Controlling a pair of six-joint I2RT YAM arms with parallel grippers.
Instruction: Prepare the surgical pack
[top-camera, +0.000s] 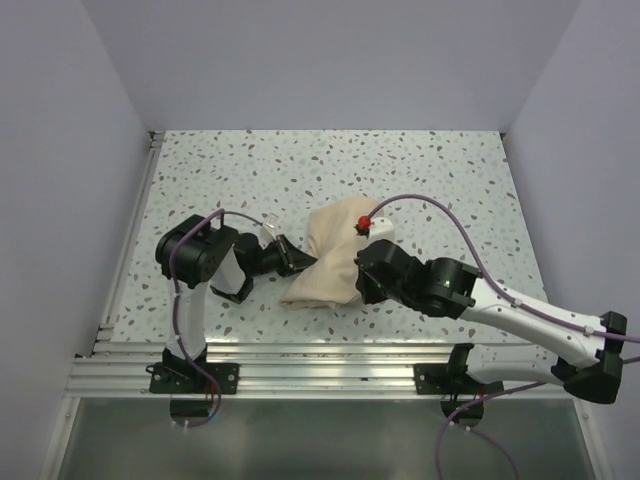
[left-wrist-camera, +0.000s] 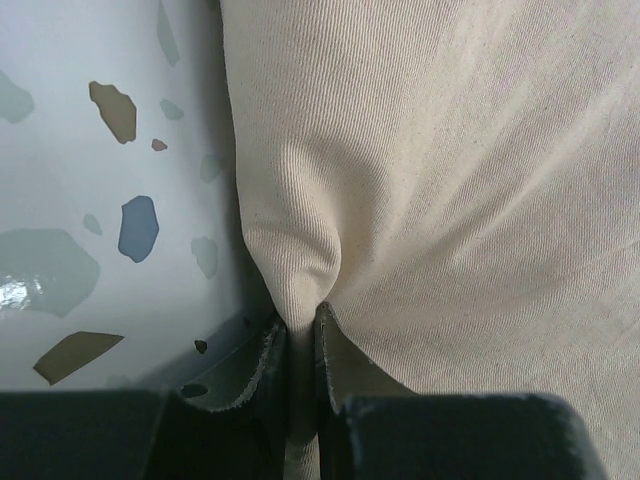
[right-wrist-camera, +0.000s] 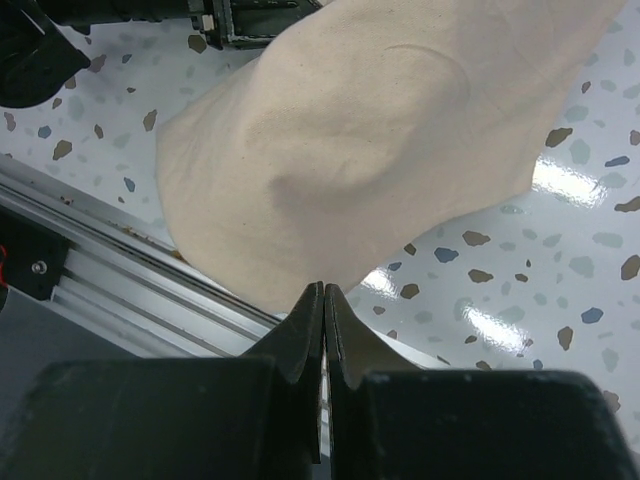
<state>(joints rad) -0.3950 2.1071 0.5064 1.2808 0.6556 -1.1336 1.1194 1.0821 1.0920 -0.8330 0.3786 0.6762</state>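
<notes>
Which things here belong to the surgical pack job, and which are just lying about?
Job:
- tan cloth bundle
- left gripper, pinching a fold of it
- right gripper, shut at its edge

Not the job:
- speckled table
- aluminium rail
- purple cables
These are rig fixtures; no loose item shows.

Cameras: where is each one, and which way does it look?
Top: above and behind, looking down at the table; left arm and right arm show.
Left wrist: on the left arm, looking along the left gripper, pinching the cloth.
Right wrist: on the right arm, looking past the shut right gripper at the cloth.
All share the cloth.
</notes>
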